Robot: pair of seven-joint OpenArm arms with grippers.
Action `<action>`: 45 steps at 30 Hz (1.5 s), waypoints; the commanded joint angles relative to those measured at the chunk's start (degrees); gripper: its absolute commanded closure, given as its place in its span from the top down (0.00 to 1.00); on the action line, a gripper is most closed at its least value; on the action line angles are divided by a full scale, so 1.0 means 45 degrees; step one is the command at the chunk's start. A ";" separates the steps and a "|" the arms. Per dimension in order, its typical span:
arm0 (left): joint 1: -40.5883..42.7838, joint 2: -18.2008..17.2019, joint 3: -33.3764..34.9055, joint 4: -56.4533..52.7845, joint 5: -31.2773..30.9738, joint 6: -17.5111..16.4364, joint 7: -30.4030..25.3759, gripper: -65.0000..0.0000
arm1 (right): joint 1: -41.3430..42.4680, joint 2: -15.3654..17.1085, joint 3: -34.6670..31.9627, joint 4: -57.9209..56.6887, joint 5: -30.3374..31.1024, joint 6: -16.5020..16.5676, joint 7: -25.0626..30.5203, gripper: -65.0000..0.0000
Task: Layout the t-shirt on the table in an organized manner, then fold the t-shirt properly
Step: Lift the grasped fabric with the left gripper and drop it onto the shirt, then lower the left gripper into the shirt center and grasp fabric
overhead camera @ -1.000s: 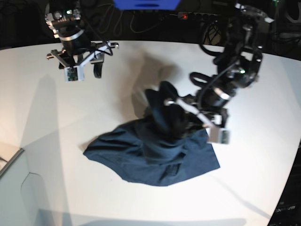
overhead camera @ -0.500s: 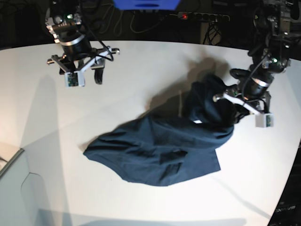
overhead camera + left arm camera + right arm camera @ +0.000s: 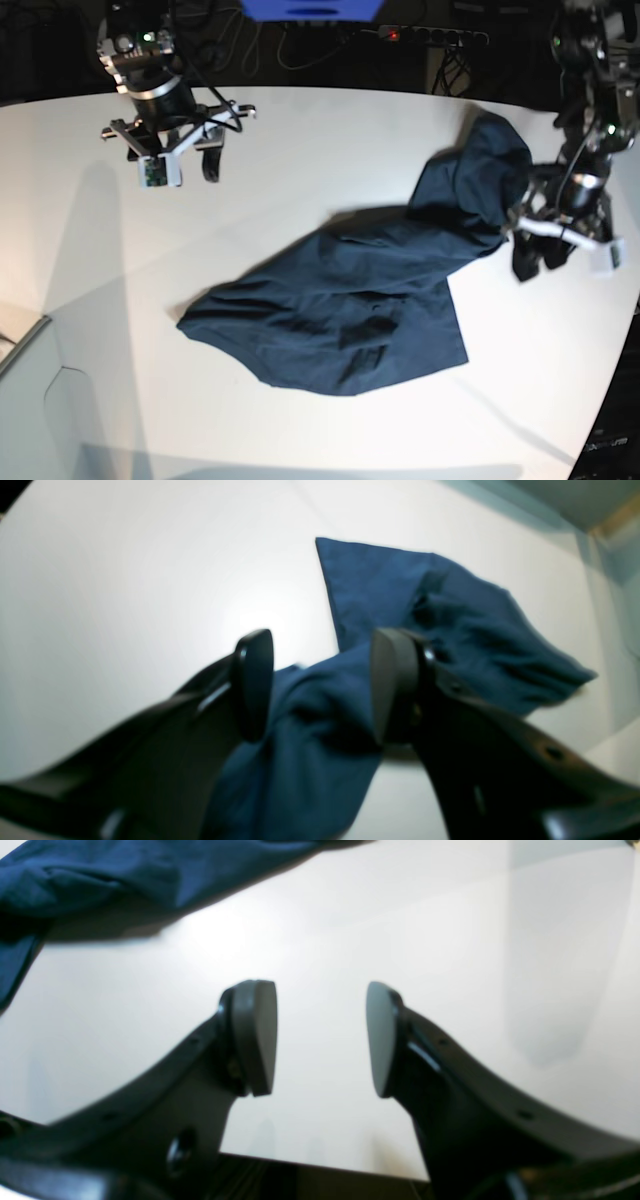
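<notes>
Dark navy-blue cotton t-shirt [image 3: 340,305] lies crumpled on the smooth white counter [image 3: 330,130], one end stretched up toward the base view's right edge. Left hand [image 3: 320,687] w/ its black fingers [image 3: 255,680] spread apart; nothing sits between them, and the shirt lies on the counter beyond. Right hand [image 3: 320,1037] hangs over bare counter at the far left of the base view, fingers wide apart w/ nothing between them, well apart from the shirt
</notes>
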 commanded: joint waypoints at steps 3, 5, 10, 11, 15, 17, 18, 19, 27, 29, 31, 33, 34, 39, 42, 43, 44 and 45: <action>-0.1841 0.0173 0.0963 -0.1276 0.0059 0.0046 -0.0367 0.46 | 0.0121 0.0037 -0.0079 0.0224 0.0061 0.0117 0.0312 0.45; -0.2896 0.0252 0.1822 -0.2370 0.0489 0.0046 -0.0386 0.46 | 0.0160 0.0037 -0.0196 0.0224 0.0061 0.0117 0.0312 0.45; -0.5299 0.1013 0.4069 -0.5496 0.1973 0.0066 -0.0523 0.46 | 0.0179 0.0057 -0.0372 0.0205 0.0061 0.0117 0.0293 0.45; -0.5690 0.1287 0.4127 -0.6082 0.2247 0.0066 -0.0523 0.46 | 0.0179 0.0057 -0.0372 0.0205 0.0061 0.0117 0.0293 0.45; -0.7233 0.2635 0.4167 -0.8602 0.3478 0.0066 -0.0582 0.46 | 0.0179 0.0057 -0.0352 0.0029 0.0061 0.0117 0.0293 0.45; -0.7878 0.3201 0.4206 -0.9853 0.3986 0.0046 -0.1168 0.46 | 0.0179 0.0076 -0.0352 -0.0127 0.0061 0.0117 0.0293 0.45; -0.8093 0.3436 0.4225 -1.0361 0.4181 0.0046 -0.1597 0.46 | 0.0179 0.0076 -0.0333 -0.0205 0.0061 0.0117 0.0293 0.45; -0.8229 0.3592 0.4225 -1.0771 0.4337 0.0046 -0.2008 0.46 | 0.0179 0.0076 -0.0313 -0.0225 0.0061 0.0117 0.0293 0.45; -0.9519 0.3866 0.4167 -1.3838 0.4806 0.0066 -0.4000 0.46 | 0.0121 0.0096 -0.0274 -0.0225 0.0022 0.0117 0.0293 0.45; -0.9636 0.3827 0.4147 -1.4405 0.4806 0.0066 -0.4391 0.46 | 0.0121 0.0096 -0.0274 -0.0225 0.0022 0.0117 0.0293 0.45; -0.9636 0.3807 0.4167 -1.4737 0.4806 0.0066 -0.4762 0.46 | 0.0121 0.0096 -0.0274 -0.0244 0.0022 0.0117 0.0293 0.45; -0.9656 0.3866 0.4225 -1.4932 0.4845 0.0066 -0.5055 0.46 | 0.0160 0.0096 -0.0274 -0.0244 0.0022 0.0117 0.0293 0.45; -0.9656 0.3885 0.4225 -1.4971 0.4865 0.0066 -0.5075 0.46 | 0.0160 0.0096 -0.0274 -0.0244 0.0022 0.0117 0.0293 0.45; -0.9792 0.3924 0.4225 -1.5030 0.4806 0.0007 -0.5075 0.46 | 0.0121 0.0076 -0.0294 -0.0244 0.0022 0.0117 0.0293 0.45; -0.9949 0.4198 0.4245 -1.5440 0.4904 -0.0012 -0.5075 0.46 | 0.0101 0.0076 -0.0294 -0.0244 0.0022 0.0117 0.0293 0.45; -1.0066 0.4237 0.4245 -1.5596 0.4904 -0.0032 -0.5075 0.46 | 0.0101 0.0076 -0.0294 -0.0244 0.0022 0.0117 0.0293 0.45; -1.0105 0.4276 0.4245 -1.5753 0.4904 -0.0032 -0.5075 0.44 | 0.0082 0.0076 -0.0294 -0.0244 0.0022 0.0117 0.0293 0.45; -1.0164 0.4276 0.4245 -1.5889 0.4904 -0.0032 -0.5094 0.39 | 0.0082 0.0076 -0.0274 -0.0244 0.0022 0.0117 0.0293 0.45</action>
